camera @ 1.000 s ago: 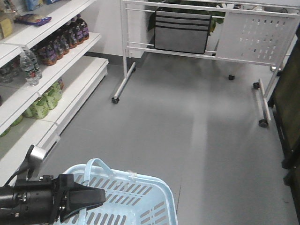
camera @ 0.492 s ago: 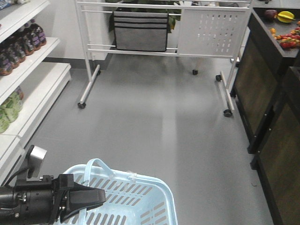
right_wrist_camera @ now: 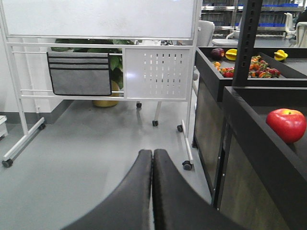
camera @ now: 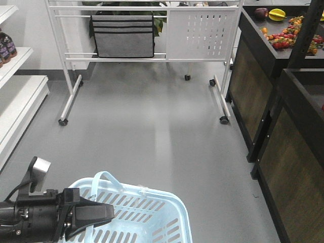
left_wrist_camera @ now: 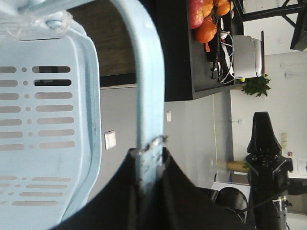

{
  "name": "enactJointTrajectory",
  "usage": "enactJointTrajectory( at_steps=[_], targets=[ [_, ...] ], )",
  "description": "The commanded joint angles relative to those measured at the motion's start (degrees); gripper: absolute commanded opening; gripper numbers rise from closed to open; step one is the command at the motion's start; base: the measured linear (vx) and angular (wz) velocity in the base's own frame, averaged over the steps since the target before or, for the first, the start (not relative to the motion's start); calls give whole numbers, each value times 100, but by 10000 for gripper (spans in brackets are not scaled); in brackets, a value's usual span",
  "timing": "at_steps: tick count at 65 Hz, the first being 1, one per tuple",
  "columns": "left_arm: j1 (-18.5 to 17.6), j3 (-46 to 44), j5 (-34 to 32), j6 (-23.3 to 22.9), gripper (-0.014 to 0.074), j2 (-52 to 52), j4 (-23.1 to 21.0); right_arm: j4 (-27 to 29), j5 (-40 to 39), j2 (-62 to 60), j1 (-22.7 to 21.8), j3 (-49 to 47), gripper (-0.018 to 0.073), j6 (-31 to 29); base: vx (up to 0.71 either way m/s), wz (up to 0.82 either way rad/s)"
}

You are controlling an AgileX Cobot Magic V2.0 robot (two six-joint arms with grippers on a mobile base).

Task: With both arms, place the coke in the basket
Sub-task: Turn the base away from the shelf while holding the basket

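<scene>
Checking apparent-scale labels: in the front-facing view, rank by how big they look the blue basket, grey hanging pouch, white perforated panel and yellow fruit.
1. basket, though nearness to the camera inflates it.
2. white perforated panel.
3. grey pouch, only slightly smaller.
4. yellow fruit.

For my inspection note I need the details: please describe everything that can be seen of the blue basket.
The basket looks like light blue plastic, with rows of slots in its walls, a rounded rim and a looped handle. It is upright at the bottom of the front view, cut off by the frame edge. The left tool is shut on the raised handle, which passes between its fingers. No bottle shows in the visible part of its inside.
</scene>
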Motion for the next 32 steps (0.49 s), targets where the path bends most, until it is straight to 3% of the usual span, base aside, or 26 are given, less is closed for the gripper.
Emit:
enactJointTrajectory(
  at_steps=[1, 32],
  targets=[
    [-16, -131, 405, 36, -6, -141, -554, -18, -412, -103, -1, 62, -10, -30, 10, -13],
    [-16, -131, 403, 36, -6, -141, -554, -18, -412, -103, -1, 62, -10, -30, 15, -2]
  ],
)
